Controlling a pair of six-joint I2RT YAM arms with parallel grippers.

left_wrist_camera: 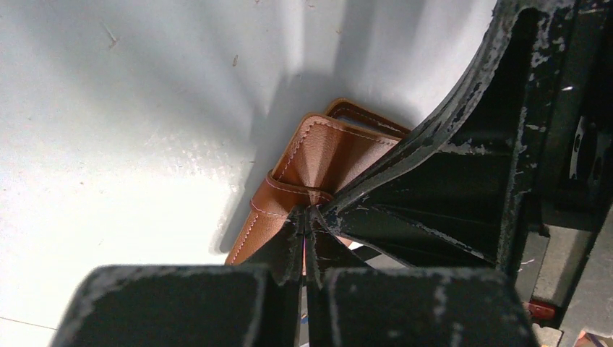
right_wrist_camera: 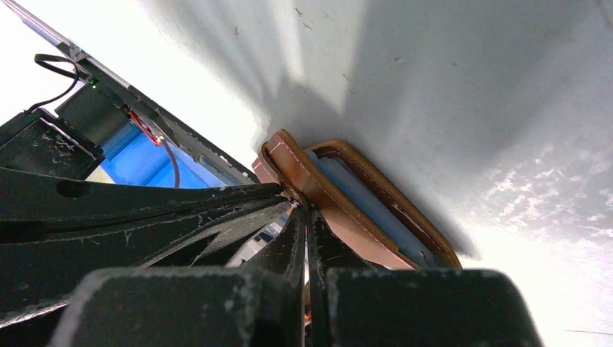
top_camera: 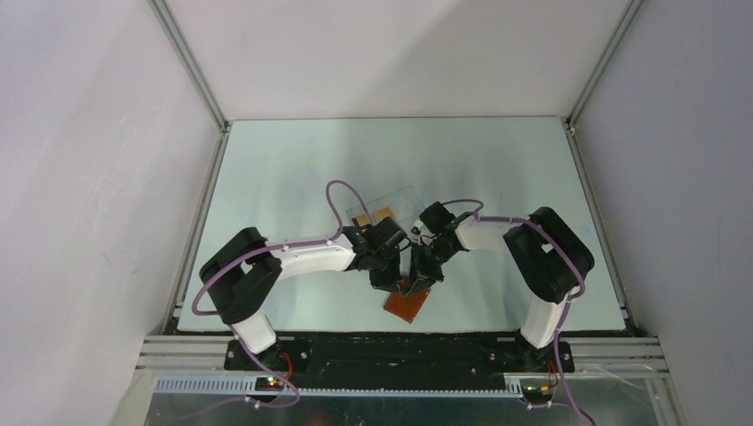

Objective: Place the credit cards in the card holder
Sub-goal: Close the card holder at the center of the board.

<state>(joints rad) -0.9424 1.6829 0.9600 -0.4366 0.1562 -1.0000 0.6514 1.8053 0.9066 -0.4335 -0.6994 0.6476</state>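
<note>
Near the front edge of the table (top_camera: 284,160), about mid-width, the top view shows the brown holder (top_camera: 407,306) lying at a slant, w/ both arms reaching inward over it. Left gripper (top_camera: 397,282) and right gripper (top_camera: 416,282) meet tip to tip just above the holder's far end. Behind them, toward the table's centre, sits a clear box (top_camera: 398,195) w/ orange cards (top_camera: 384,216) at its near side; whether they lie in or under it can't be told from here.

Left wrist view: the left gripper (left_wrist_camera: 306,220) has its fingers pressed together, no gap, w/ a thin sliver of leather btwn them right at the holder's (left_wrist_camera: 325,152) strap. It is pinching the holder. The right gripper (left_wrist_camera: 327,207) comes in from the right and its tip touches the same spot. The holder's far end rests on the table (left_wrist_camera: 108,144), and the near end looks raised.

Right wrist view: the right gripper (right_wrist_camera: 303,217) is likewise closed tight, nipping what seems to be the holder's (right_wrist_camera: 340,220) outer flap. That flap stands apart from the rest, showing a grey-blue pocket (right_wrist_camera: 361,196) inside. The left gripper (right_wrist_camera: 278,191) enters from the left, its tips against the flap's end. The holder's lower edge rests on the table (right_wrist_camera: 470,108).
</note>
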